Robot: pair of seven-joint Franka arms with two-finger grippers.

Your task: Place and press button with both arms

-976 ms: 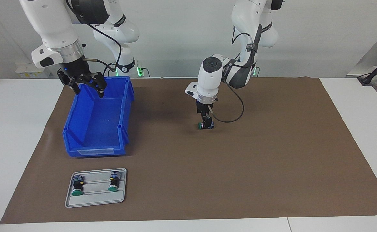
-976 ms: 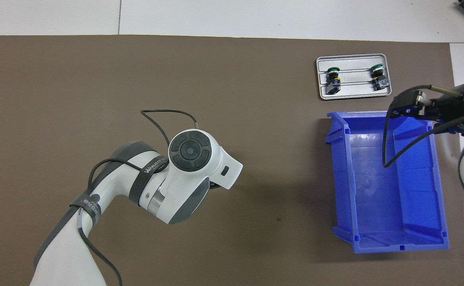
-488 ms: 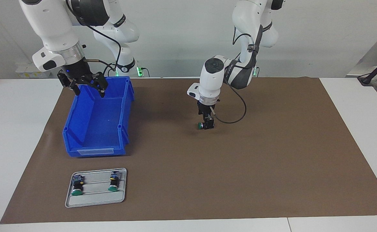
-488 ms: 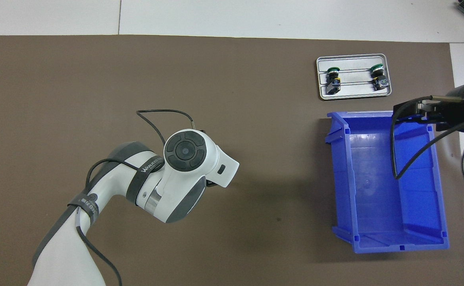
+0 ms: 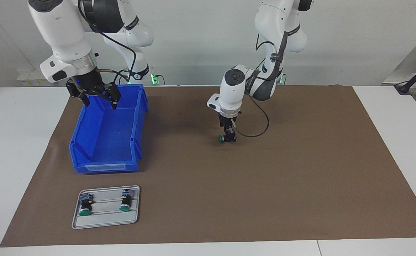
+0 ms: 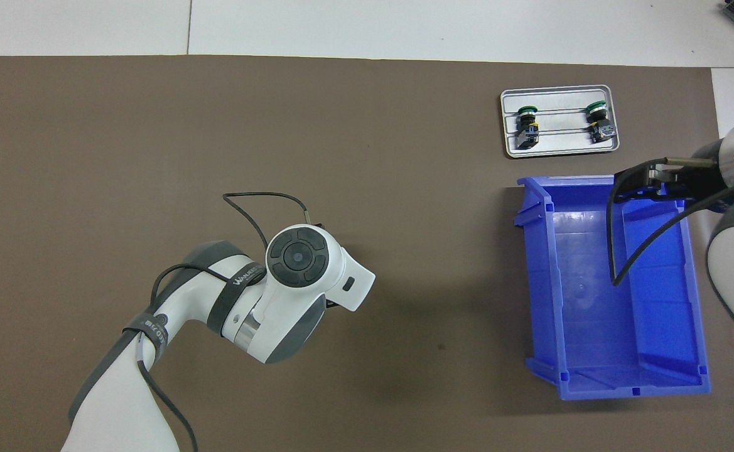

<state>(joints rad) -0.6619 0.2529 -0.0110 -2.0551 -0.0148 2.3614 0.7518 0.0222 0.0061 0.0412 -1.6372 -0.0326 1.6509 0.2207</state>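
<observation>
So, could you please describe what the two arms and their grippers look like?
Both arms are glossy white with dark joint bands. The left arm has a round black cap, strap lettering and a looping black cable. The left gripper and right gripper are black; the right arm has a silver wrist ring.

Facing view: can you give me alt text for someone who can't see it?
The left end effector holds a green-capped button low over the brown mat. The right end effector hangs open over a blue bin; a grey tray holds two more buttons.

Robotics lab: two white Franka arms (image 5: 69,32) at white table (image 5: 15,149), brown mat (image 5: 264,185), plain grey wall (image 5: 193,42).
</observation>
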